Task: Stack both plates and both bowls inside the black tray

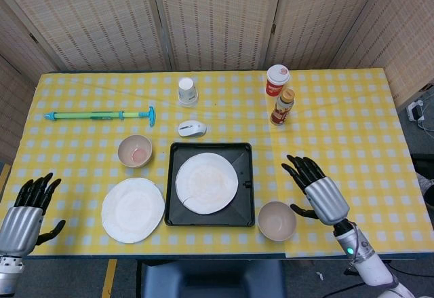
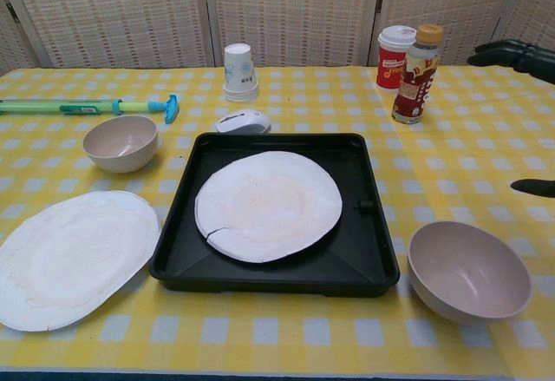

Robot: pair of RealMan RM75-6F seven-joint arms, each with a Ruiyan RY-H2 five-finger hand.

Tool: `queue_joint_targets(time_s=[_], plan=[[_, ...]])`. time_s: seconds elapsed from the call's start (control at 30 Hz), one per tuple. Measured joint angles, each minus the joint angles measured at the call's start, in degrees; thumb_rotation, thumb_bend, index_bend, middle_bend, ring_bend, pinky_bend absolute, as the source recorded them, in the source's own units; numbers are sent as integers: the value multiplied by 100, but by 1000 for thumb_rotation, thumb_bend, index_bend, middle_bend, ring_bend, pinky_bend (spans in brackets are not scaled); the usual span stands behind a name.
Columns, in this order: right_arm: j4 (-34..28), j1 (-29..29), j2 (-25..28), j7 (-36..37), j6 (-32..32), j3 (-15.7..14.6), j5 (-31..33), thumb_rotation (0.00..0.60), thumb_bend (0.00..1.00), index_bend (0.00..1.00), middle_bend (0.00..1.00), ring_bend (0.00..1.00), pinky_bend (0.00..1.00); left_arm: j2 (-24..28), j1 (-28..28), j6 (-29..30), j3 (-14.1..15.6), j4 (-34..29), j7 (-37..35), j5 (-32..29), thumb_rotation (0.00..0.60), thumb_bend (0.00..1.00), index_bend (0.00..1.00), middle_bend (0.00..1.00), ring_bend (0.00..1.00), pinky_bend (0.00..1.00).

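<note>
On the yellow-checked tabletop (image 1: pixel 352 128), near the front edge: black tray (image 1: pixel 247 182) (image 2: pixel 373 242) with one white plate (image 1: pixel 207 182) (image 2: pixel 269 206) lying flat inside, toward its left side. Just left of the tray, resting directly on the cloth: second plate (image 1: pixel 133 210) (image 2: pixel 74 255). Behind that plate and apart from the tray: small bowl (image 1: pixel 135 151) (image 2: pixel 120 142), upright, with a pinkish inside. At the tray's front right corner, just beside it but outside: second bowl (image 1: pixel 277 220) (image 2: pixel 469 270), upright too.

Right of that bowl, raised over the cloth: right hand (image 1: pixel 317 189), fingers spread apart and holding nothing; only dark fingertips (image 2: pixel 507 51) at the right edge of the chest view. At the far left front corner, over the tabletop: left hand (image 1: pixel 27 211), likewise spread and holding nothing.

Further back: white computer mouse (image 1: pixel 192 128) (image 2: pixel 243 121) just behind the tray, paper cup (image 1: pixel 188 91) (image 2: pixel 239 72) upside down, green syringe-like tool (image 1: pixel 100 115) (image 2: pixel 87 106) lying to the left, red cup (image 1: pixel 277 80) (image 2: pixel 395 55) and brown bottle (image 1: pixel 283 106) (image 2: pixel 414 73) side by side to the right.
</note>
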Motion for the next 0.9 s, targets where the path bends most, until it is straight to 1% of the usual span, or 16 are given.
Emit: queue_joint_targets(time_s=[0.1,0.2,0.27,0.37,0.43,0.57,0.63,0.73,0.83,0.9], plan=[[19,-327,249,75,311,-180,-110,600,217,0,0,0,46,-148,46,81,99,7,228,165,600,256,194,133,40,124],[118,-492,354,282,519,-257,-218,600,217,0,0,0,46,-376,104,189,195,86,427,386,600,251,246,230,125,232],[198,-590,416,464,609,-285,-269,600,217,0,0,0,46,-567,143,262,248,224,503,517,600,245,274,315,202,312],[251,-687,543,643,723,-296,-363,600,217,0,0,0,46,-868,184,313,326,480,603,646,600,237,288,441,326,453],[259,-739,565,674,825,-279,-428,600,217,0,0,0,46,-1064,195,313,393,677,638,757,600,234,319,486,385,515],[250,-839,602,699,902,-256,-576,600,217,0,0,0,46,-1355,185,318,471,1043,617,936,600,232,415,560,466,587],[244,-854,605,696,877,-243,-595,600,217,0,0,0,46,-1499,174,333,474,1256,571,981,600,231,474,617,513,625],[242,-866,595,681,823,-216,-601,600,217,0,0,0,46,-1693,155,327,453,1561,559,985,600,231,531,658,547,654],[249,-872,575,663,750,-186,-593,600,217,0,0,0,46,-1868,129,275,434,1807,574,956,600,231,556,679,564,666],[258,-873,557,650,692,-164,-584,600,216,0,0,0,46,-1939,110,206,438,1902,551,928,600,232,545,680,564,666]])
